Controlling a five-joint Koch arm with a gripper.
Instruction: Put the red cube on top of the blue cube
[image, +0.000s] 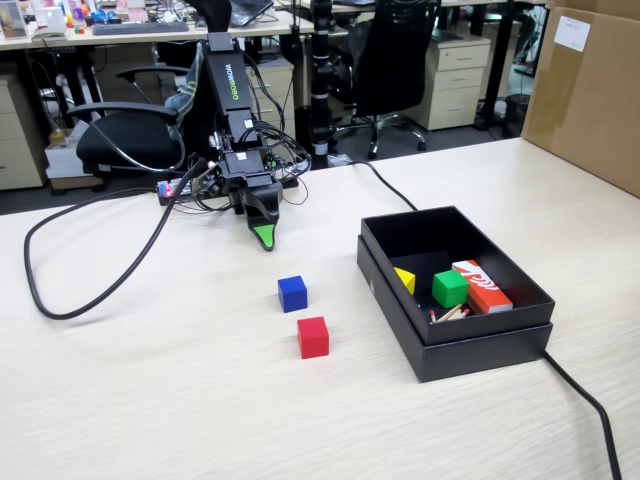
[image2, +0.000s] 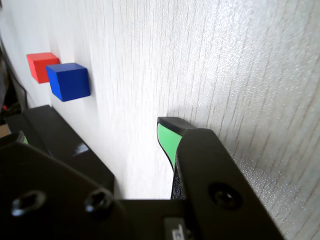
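My gripper (image: 264, 234) hung low over the table (image: 150, 390), just left of centre in the fixed view and pointing down toward the lower edge of the frame. Only one green-lined tip showed in the fixed view. In the wrist view the other jaw's tip showed as a sliver at the left edge, well apart from the first, so I could tell that the jaws were spread. Nothing sat between them.

The red cube (image: 313, 337) lay on the bare table below and a little right of my gripper, near the middle of the fixed frame. The blue cube (image: 292, 293) sat between the two of us, nearer my tip and close to the red one without touching it. The wrist view showed the same order: the blue cube (image2: 69, 81) at upper left, with the red cube (image2: 41, 66) behind it and partly covered by it.

So I judged that my reach had to carry over or around the blue cube to get at the red one. Brushing the blue one on the way looked like the main hazard. The black open box (image: 455, 345) stood well off to the right, out of that line.
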